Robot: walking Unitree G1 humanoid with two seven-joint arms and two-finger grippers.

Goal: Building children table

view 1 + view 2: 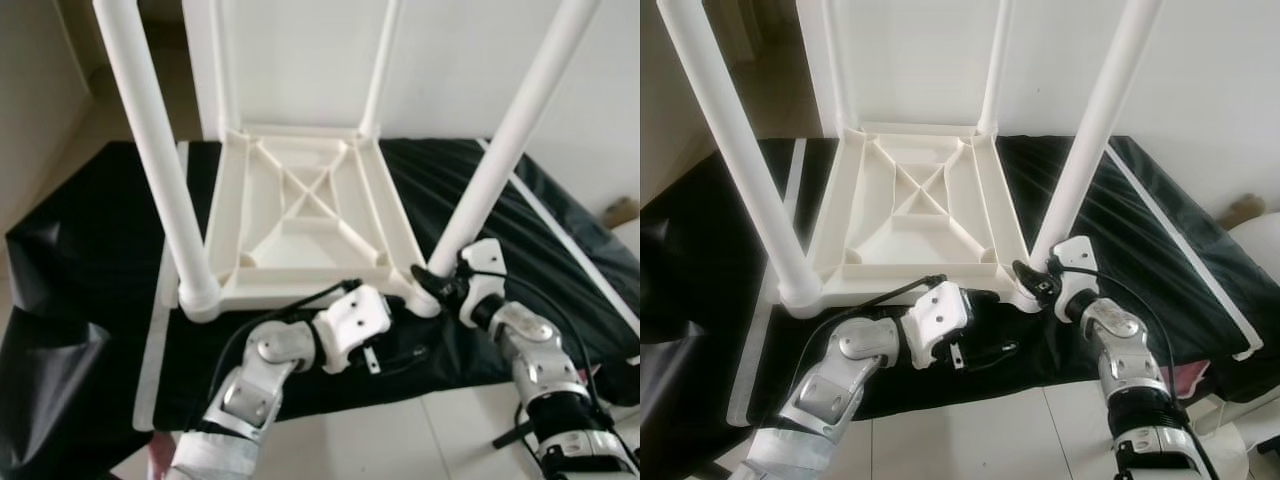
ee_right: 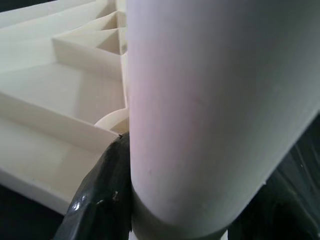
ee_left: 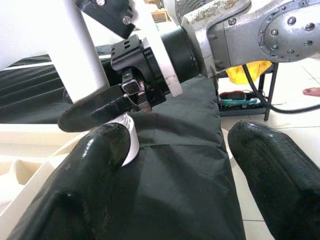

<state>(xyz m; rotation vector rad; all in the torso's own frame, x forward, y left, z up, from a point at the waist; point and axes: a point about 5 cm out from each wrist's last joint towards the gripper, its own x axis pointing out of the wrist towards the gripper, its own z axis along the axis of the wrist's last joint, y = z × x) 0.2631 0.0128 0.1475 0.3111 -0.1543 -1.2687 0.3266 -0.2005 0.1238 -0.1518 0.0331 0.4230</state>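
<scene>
**Right gripper clamps near-right table leg**

The white children's table [image 1: 305,215] lies upside down on a black sheet [image 1: 90,260], four legs pointing up. The right gripper [image 1: 428,280] is closed around the base of the near-right leg [image 1: 500,150]. The left gripper [image 3: 170,165], fingers spread apart, hovers over the sheet just beside that corner.

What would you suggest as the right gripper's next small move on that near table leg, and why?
Probably a gentle twist or downward press. The right gripper is shut on the near right leg just above its socket in the upturned tabletop, and the left gripper waits open beside that corner.
</scene>
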